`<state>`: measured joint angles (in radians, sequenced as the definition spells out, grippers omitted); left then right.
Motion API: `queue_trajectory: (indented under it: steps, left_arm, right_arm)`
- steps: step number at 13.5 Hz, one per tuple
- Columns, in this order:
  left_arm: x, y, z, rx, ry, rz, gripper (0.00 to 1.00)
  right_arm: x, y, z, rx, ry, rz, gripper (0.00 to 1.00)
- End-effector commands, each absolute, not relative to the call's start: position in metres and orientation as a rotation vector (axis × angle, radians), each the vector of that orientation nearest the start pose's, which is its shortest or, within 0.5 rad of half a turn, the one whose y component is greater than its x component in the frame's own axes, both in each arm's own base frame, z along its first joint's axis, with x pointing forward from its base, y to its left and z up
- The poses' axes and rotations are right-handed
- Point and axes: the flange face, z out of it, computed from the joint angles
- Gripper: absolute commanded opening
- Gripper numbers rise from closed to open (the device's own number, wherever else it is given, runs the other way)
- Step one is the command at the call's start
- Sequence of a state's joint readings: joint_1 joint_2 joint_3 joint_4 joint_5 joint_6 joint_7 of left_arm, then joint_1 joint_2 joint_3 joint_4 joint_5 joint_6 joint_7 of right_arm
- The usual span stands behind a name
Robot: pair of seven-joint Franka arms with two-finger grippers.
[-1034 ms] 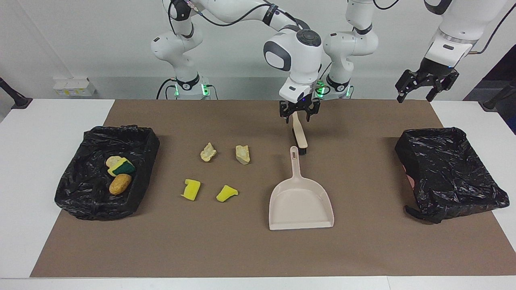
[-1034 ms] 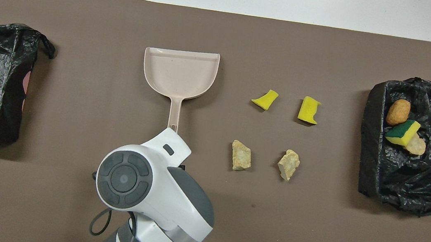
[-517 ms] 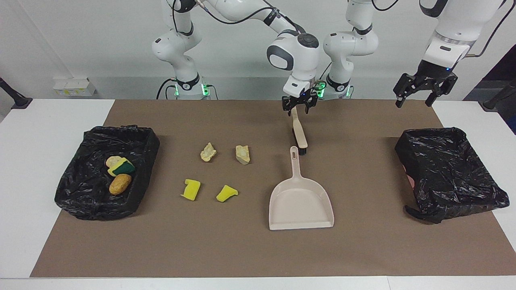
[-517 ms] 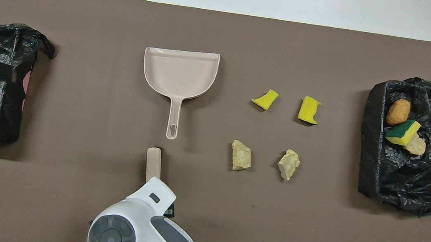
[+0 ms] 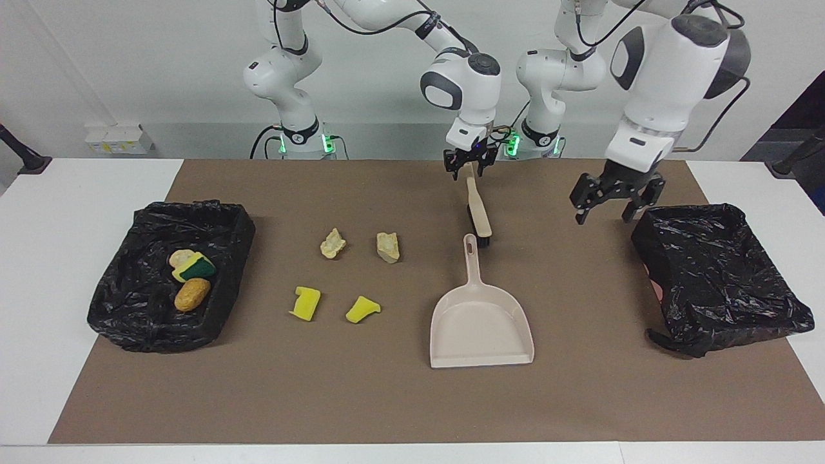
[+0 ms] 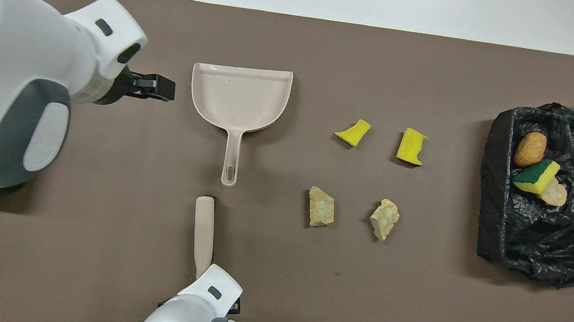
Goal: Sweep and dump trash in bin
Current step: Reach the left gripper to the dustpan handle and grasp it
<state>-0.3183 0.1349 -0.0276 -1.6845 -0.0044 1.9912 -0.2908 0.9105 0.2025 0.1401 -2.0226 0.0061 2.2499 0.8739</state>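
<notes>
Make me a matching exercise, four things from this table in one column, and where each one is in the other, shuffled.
1. golden-brown lump
2. brush
3. dustpan
4. left pincer

A. up over the mat beside the empty bin
B. in the bin at the right arm's end
C. flat on the mat, handle toward the robots
D. its handle end at the right pincer

Pairs: 1-B, 2-D, 3-C, 4-A

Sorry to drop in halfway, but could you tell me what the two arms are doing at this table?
They are clearing trash into a bin. The right gripper is at the handle end of the brush, which lies nearer to the robots than the dustpan. The left gripper hangs open over the mat beside the empty bin. Two yellow sponge pieces and two bread chunks lie on the mat; three scraps sit in the other bin.
</notes>
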Motion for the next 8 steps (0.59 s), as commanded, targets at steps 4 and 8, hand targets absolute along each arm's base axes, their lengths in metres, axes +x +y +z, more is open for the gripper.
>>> queue_trajectory:
  steps: [4,8]
  left_arm:
    - [0.567,-0.313,0.418,-3.163,0.225,-0.082,1.00]
    - [0.531,-0.336,0.370,-3.185,0.196,-0.071,1.00]
  right_arm:
    - [0.288,0.512,0.349,-3.038,-0.224,0.032,0.64]
    - [0.288,0.512,0.348,-3.038,-0.226,0.033,0.43]
